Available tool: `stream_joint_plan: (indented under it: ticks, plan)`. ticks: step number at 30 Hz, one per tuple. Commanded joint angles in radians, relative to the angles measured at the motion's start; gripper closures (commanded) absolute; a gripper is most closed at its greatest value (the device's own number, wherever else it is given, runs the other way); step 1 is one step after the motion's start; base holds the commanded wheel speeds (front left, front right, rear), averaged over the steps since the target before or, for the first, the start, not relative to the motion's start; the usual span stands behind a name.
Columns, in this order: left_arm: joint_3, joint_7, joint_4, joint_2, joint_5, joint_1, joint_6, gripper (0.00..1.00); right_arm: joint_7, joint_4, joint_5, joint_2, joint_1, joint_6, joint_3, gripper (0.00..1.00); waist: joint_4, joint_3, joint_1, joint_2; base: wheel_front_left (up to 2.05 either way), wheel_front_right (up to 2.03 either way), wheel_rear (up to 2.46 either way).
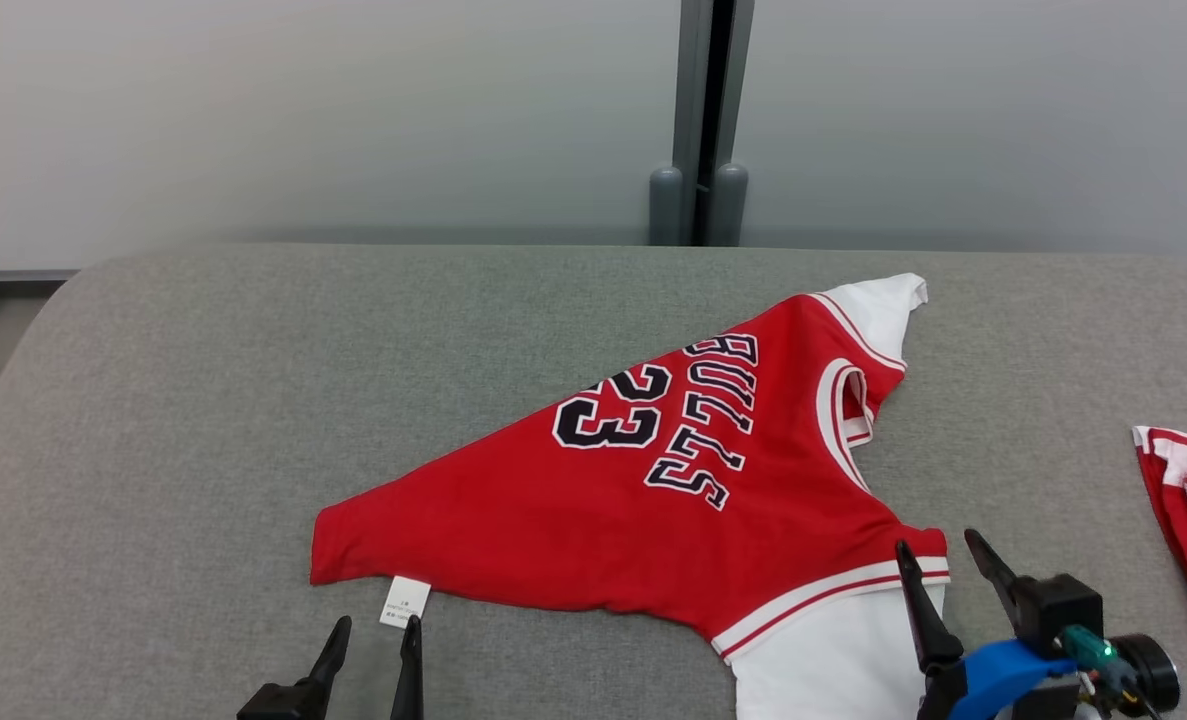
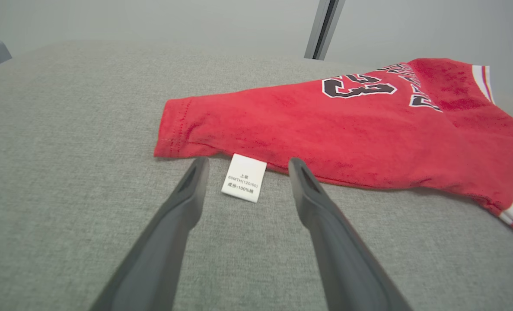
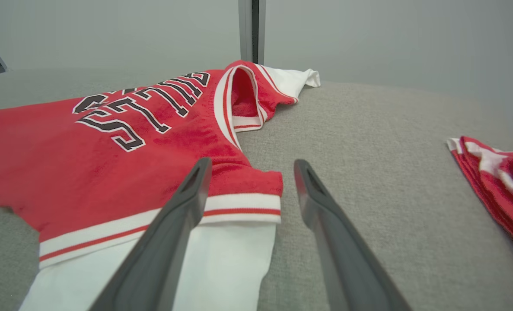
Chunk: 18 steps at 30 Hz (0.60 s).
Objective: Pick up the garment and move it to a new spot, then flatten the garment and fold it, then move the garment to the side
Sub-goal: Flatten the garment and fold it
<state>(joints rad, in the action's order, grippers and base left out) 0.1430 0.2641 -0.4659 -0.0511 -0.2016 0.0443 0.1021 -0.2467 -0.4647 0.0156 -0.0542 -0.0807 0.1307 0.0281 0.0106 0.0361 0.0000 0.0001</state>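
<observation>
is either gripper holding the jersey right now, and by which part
Nothing is held. The left gripper stands open near the white label at the edge of the red jersey; the right gripper stands open by its striped sleeve trim.

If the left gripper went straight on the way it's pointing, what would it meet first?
Probably the white label lying right ahead of the open left gripper, then the edge of the red jersey behind it; depth is unclear.
</observation>
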Motion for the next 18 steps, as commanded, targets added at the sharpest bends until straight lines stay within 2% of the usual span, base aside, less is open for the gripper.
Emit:
stream_joint_plan:
  ticks: [1, 13, 14, 15, 16, 18]
  plan:
    - [-0.001, 0.000, 0.001, 0.000, 0.006, -0.014, -0.001, 0.00, 0.020, -0.025, -0.019, -0.017, -0.041, 0.000, -0.005, 0.00, 0.017, 0.014, 0.0000, -0.0001, 0.00, 0.00, 0.00]
    - [0.005, 0.000, 0.001, 0.000, 0.003, -0.055, 0.007, 0.00, 0.160, -0.330, -0.035, -0.070, -0.285, 0.000, -0.040, 0.00, 0.107, 0.084, 0.0000, -0.0001, 0.00, 0.00, 0.00]
    - [0.005, 0.000, 0.002, 0.000, 0.002, -0.058, 0.008, 0.00, 0.163, -0.349, -0.027, -0.070, -0.295, 0.000, -0.043, 0.13, 0.112, 0.088, 0.0000, -0.0001, 0.00, 0.00, 0.00]
    - [0.007, 0.000, 0.003, 0.000, 0.002, -0.059, 0.008, 0.00, 0.159, -0.364, -0.023, -0.073, -0.306, 0.000, -0.045, 0.66, 0.117, 0.093, 0.0000, -0.0001, 0.00, 0.00, 0.00]
    - [0.009, 0.000, 0.004, 0.001, 0.001, -0.062, 0.008, 0.00, 0.155, -0.377, -0.023, -0.081, -0.318, 0.000, -0.050, 1.00, 0.123, 0.098, 0.0000, -0.0001, 0.00, 0.00, 0.00]
    - [0.010, 0.000, 0.006, 0.000, -0.001, -0.070, 0.009, 0.00, 0.142, -0.396, -0.030, -0.100, -0.347, 0.000, -0.050, 1.00, 0.132, 0.107, 0.0000, -0.0001, 0.00, 0.00, 0.00]
